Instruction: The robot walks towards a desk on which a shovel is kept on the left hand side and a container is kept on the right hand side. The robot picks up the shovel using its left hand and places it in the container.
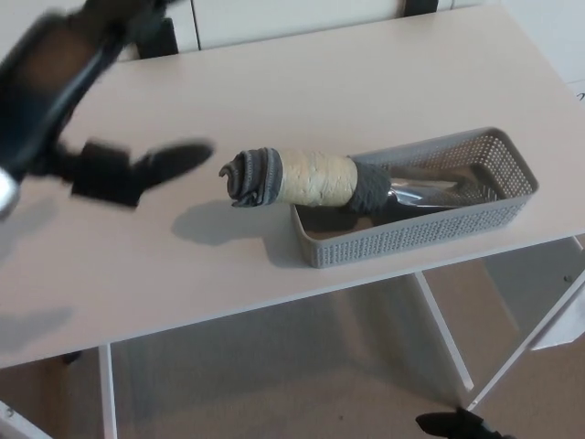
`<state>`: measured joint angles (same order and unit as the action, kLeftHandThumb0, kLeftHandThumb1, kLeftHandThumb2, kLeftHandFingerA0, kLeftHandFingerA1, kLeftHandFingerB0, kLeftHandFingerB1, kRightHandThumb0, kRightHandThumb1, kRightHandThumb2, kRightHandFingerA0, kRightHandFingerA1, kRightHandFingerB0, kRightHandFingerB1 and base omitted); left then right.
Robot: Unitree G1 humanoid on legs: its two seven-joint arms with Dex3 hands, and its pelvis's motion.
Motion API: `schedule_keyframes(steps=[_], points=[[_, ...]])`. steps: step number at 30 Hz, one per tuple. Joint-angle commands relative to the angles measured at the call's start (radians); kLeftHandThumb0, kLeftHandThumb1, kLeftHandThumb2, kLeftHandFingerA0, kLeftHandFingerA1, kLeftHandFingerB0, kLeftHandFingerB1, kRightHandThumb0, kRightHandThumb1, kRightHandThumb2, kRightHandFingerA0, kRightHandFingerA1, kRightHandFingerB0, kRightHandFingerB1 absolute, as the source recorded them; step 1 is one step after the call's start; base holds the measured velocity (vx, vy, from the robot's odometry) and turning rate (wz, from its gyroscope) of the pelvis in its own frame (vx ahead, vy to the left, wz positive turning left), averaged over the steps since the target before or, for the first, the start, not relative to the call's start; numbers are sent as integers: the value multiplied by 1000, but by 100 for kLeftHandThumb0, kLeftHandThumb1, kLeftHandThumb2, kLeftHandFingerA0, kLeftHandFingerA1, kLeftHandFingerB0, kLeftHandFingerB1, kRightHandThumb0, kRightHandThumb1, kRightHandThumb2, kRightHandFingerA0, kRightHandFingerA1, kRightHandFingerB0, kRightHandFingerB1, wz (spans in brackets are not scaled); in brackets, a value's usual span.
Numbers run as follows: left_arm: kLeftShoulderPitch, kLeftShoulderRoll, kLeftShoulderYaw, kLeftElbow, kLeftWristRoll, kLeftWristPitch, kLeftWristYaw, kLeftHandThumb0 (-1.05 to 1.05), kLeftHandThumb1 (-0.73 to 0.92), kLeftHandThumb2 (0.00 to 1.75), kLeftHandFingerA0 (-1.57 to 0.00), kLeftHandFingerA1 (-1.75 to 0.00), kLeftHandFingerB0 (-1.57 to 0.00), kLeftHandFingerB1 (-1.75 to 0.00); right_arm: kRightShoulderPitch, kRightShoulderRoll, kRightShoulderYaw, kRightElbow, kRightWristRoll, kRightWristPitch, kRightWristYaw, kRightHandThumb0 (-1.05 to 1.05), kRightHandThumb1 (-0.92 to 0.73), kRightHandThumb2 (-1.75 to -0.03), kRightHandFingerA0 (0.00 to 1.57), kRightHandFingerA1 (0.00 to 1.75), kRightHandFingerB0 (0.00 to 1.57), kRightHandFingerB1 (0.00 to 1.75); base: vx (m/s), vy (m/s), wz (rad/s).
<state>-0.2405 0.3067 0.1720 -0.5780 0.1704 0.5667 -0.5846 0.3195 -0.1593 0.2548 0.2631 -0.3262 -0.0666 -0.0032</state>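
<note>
From the head camera, the metal shovel with its padded, tape-wrapped handle [315,181] lies with its shiny blade down inside the grey perforated plastic basket [512,155] at the right of the white desk [366,73], the handle propped on the basket's near-left rim and jutting out over the desktop. The robot's black left hand [123,169] hangs well apart from it at the picture's left, fingers spread and holding nothing — blurred. The shovel looks stiff and fairly light, its steel blade likely slick; the thick wrapped handle, soft and grippy, is judged the sensible place to take hold. Much of the blade is hidden by the basket wall and glare. The right hand is barely in view. A dark fingertip of it shows at the bottom edge — cut off.
</note>
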Motion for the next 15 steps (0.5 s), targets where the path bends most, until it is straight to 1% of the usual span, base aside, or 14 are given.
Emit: schedule_keyframes(steps=[1, 4, 6, 7, 8, 12, 13, 14, 15], points=[[875, -27, 755, -280, -1127, -258, -865, -91, 68, 62, -17, -30, -19, -27, 23, -22, -87, 165, 104, -101, 11, -27, -56, -101, 26, 63, 21, 59, 0, 0, 0], [948, -34, 776, -204, -1102, -256, -970, -89, 66, 61, -17, -29, -21, -28, 22, -16, -95, 182, 115, -108, 11, -28, -56, -101, 23, 62, 21, 59, 0, 0, 0], [973, -40, 768, -166, -1086, -264, -1006, -89, 67, 62, -16, -29, -21, -28, 16, -15, -102, 186, 124, -111, 16, -27, -56, -101, 21, 61, 20, 59, 0, 0, 0], [982, -34, 769, -163, -1084, -257, -1009, -90, 67, 61, -17, -30, -21, -28, 13, -11, -105, 205, 132, -133, 17, -24, -57, -103, 21, 61, 21, 59, 0, 0, 0], [996, -25, 764, -156, -1077, -246, -1018, -90, 65, 61, -17, -30, -21, -28, 12, -10, -106, 210, 131, -139, 14, -25, -57, -103, 23, 62, 21, 60, 0, 0, 0], [1052, 6, 727, -136, -1044, -265, -1030, -92, 64, 61, -18, -29, -23, -28, 33, -14, -104, 215, 120, -139, -3, -26, -55, -101, 26, 64, 22, 60, 0, 0, 0], [1059, 10, 717, -129, -1036, -272, -1030, -91, 51, 88, -14, -39, -17, -37, 34, -15, -104, 218, 120, -141, -3, -27, -56, -101, 28, 65, 22, 59, 0, 0, 0], [1066, 22, 690, -125, -1010, -297, -1030, -91, 64, 61, -17, -30, -23, -28, 29, -20, -109, 229, 127, -155, 3, -25, -57, -102, 32, 68, 22, 60, 0, 0, 0], [1069, 26, 684, -126, -1002, -302, -1030, -91, 64, 61, -17, -30, -23, -28, 28, -20, -112, 230, 130, -157, 5, -25, -57, -102, 32, 68, 22, 60, 0, 0, 0]])
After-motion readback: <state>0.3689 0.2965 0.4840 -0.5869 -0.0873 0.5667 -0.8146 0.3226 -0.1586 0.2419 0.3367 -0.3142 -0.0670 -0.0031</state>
